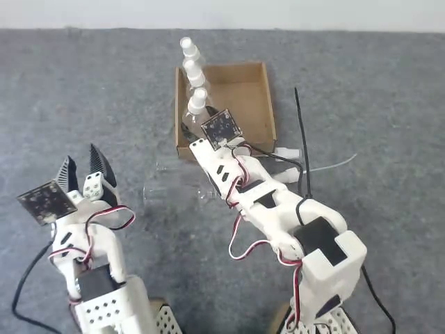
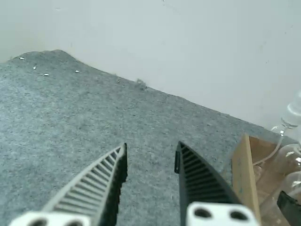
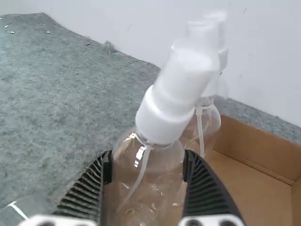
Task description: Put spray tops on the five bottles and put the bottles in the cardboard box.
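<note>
Grey carpet (image 1: 389, 104) carries the cardboard box (image 1: 259, 104), which sits toward the carpet's far edge, about midway along it. The right gripper (image 3: 146, 162) is closed on a clear bottle (image 3: 148, 179), its black fingers (image 3: 89, 188) pressing both sides of the body below the white spray top (image 3: 181, 87). From above, this bottle (image 1: 197, 106) stands at the box's left wall near its near-left corner; whether its base touches the box floor cannot be told. Two more capped bottles (image 1: 192, 62) stand in a row behind it along the same wall, toward the far-left corner. Two uncapped bottles (image 1: 158, 189) rest on the carpet just in front of the box's near wall, between the arms. Two loose spray tops lie beside the box's near-right corner. The left gripper (image 1: 87, 167) hangs near the carpet's left side, well apart from the box, fingers (image 2: 101, 188) spread and holding nothing
</note>
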Tool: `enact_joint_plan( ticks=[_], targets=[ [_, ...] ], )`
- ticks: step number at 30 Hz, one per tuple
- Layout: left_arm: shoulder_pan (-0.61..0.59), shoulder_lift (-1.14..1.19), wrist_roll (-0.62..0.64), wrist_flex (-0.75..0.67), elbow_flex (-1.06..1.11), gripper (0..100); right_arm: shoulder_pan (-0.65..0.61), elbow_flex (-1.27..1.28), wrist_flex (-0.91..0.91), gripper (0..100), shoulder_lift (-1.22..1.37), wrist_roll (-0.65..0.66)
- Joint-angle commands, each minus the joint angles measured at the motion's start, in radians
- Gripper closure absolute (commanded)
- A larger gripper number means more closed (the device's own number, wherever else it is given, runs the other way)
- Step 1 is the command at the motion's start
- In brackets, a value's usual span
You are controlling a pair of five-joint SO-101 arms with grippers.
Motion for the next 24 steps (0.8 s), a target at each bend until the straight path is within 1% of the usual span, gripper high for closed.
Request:
enact_joint_plan(
  ticks=[1, 3, 8, 11, 16, 24],
  targets=[
    [-0.003, -0.023, -0.008, -0.028, -0.004, 84, 0.013, -0.057, 0.038, 91.2, -0.025, 0.012],
    [-0.003, -0.023, -0.008, -0.028, -0.004, 84, 0.01, -0.064, 0.088, 89.3, -0.031, 0.012],
    [-0.003, -0.023, -0.008, -0.028, -0.004, 84, 0.013, -0.11, 0.168, 88.9, -0.025, 0.012],
    [-0.003, -0.023, -0.008, -0.028, -0.004, 84, 0.013, -0.11, 0.17, 88.6, -0.027, 0.012],
    [-0.003, -0.023, -0.008, -0.028, -0.004, 84, 0.013, -0.106, 0.17, 81.9, -0.027, 0.012],
    [-0.003, -0.023, -0.008, -0.028, -0.004, 84, 0.015, -0.106, 0.197, 81.1, -0.033, 0.017]
  ],
)
